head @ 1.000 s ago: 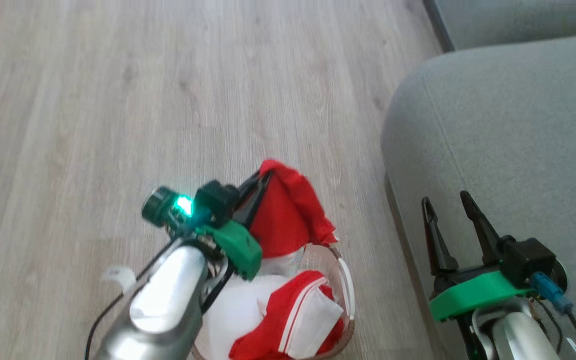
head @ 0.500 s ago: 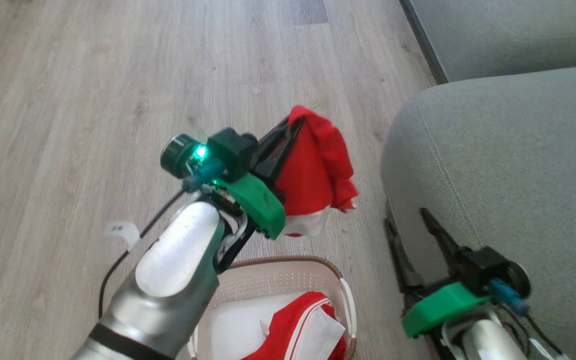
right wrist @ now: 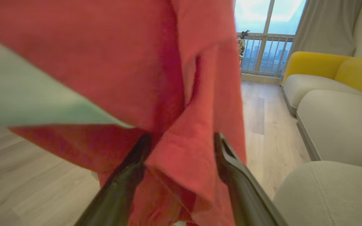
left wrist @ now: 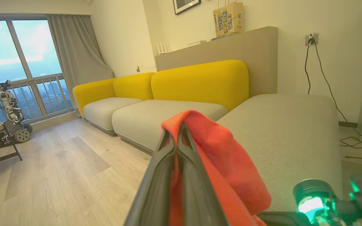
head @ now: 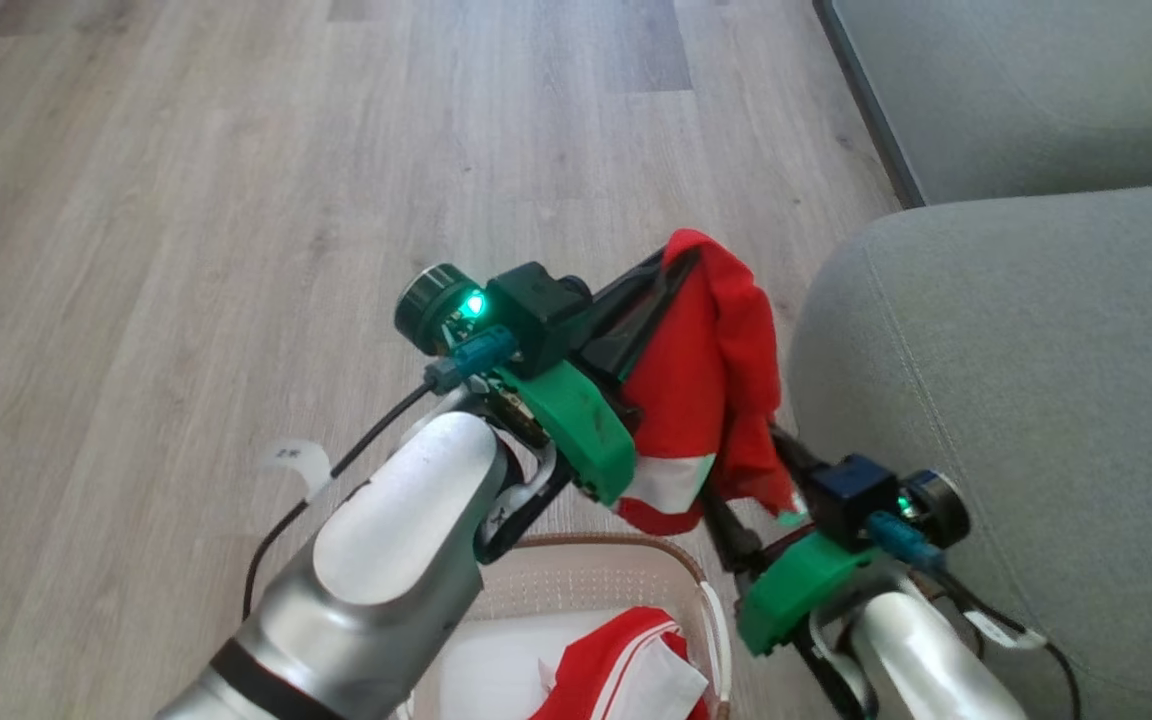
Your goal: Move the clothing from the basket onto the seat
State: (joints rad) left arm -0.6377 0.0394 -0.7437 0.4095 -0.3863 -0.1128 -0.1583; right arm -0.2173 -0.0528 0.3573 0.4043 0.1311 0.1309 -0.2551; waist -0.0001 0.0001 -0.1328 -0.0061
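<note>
The left gripper [head: 674,265] is clenched on a soft bright-red fabric garment with a white panel [head: 711,360]. Its two long dark fingers are pressed together on the top fold, and the cloth drapes off to their right. The garment hangs in the air, clear of the small oval cream-white plastic basket with the brown woven-look rim [head: 636,543]. It sits just beyond the basket's far edge and just left of the large grey-green upholstered seat cushion [head: 1036,350], and it is not on the cushion.

The right gripper [right wrist: 182,139] is up at the garment's lower hem with its fingers spread apart. A fold of red cloth sits between them, not pinched.

Down at the near edge, a second red garment with a white, stripe-edged panel [head: 626,665] lies inside the basket. Pale wood-look floor [head: 186,200] stretches to the left and far side, and the seat's rounded edge rises on the right.
</note>
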